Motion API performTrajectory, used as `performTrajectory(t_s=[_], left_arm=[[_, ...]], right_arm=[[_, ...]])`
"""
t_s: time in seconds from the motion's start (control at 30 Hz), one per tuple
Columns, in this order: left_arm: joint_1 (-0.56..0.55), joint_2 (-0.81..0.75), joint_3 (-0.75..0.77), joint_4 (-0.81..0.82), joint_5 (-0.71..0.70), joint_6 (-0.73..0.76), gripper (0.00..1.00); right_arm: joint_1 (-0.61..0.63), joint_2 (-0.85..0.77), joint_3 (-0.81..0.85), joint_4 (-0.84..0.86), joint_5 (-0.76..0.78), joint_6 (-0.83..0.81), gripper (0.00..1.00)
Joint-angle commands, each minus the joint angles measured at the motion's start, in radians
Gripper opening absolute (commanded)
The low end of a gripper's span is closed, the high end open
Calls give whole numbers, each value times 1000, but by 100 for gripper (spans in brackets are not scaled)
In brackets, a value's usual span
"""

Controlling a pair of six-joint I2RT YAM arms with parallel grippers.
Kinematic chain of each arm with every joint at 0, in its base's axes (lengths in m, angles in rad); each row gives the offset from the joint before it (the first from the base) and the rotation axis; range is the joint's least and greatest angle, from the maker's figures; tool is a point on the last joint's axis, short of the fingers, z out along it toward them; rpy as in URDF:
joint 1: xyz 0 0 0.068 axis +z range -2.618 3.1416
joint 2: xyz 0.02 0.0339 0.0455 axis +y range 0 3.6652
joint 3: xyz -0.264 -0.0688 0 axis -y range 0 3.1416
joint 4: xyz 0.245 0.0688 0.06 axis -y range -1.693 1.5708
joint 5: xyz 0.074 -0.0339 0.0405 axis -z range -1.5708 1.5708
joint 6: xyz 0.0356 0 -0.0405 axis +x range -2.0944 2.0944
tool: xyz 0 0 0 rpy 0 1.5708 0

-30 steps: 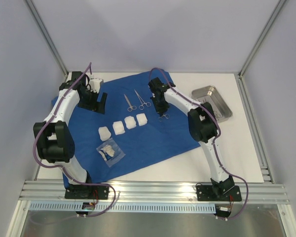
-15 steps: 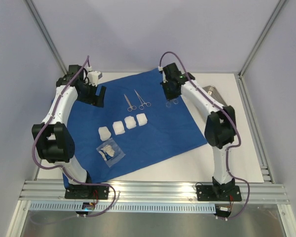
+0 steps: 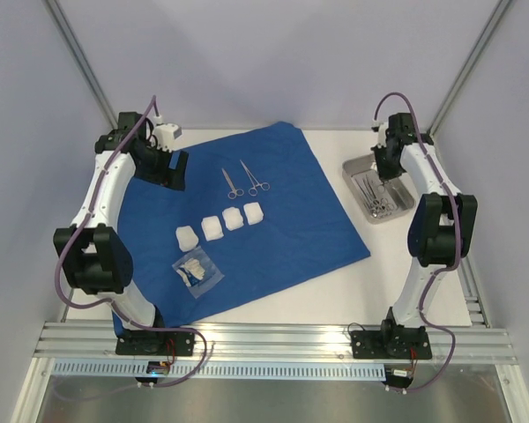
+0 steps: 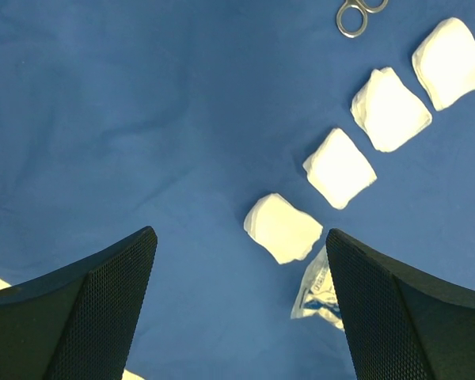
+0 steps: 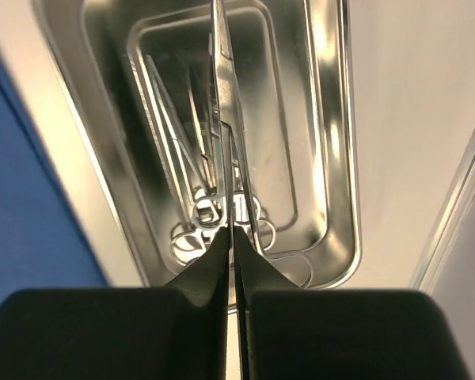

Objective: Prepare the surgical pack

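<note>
The slim silver scissor-like instrument is clamped between the closed fingers of the right gripper over the shallow rectangular steel tray, which is set on the white table beside the royal-blue cloth drape. The instrument is judged light, rigid and slippery, and best taken across the shank near the rings. The white gauze squares are soft and would be pinched from above, and the drape is limp. The left gripper is held wide apart above the drape. Both the right wrist view and the top view show other instruments lying in the tray, while the top view alone shows two silver forceps on the drape.
</note>
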Motion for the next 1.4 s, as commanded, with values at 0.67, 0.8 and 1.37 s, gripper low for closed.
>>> performTrajectory(t_s=[0.67, 0.8, 1.37], left_arm=[[1, -83, 2, -71, -41, 28, 97], [2, -84, -1, -66, -45, 28, 97], [-79, 94, 169, -45, -174, -108, 88]], right_arm=[[-75, 214, 56, 31, 5, -140, 4], [-75, 203, 70, 20, 17, -132, 27], [168, -58, 111, 85, 95, 227, 46]])
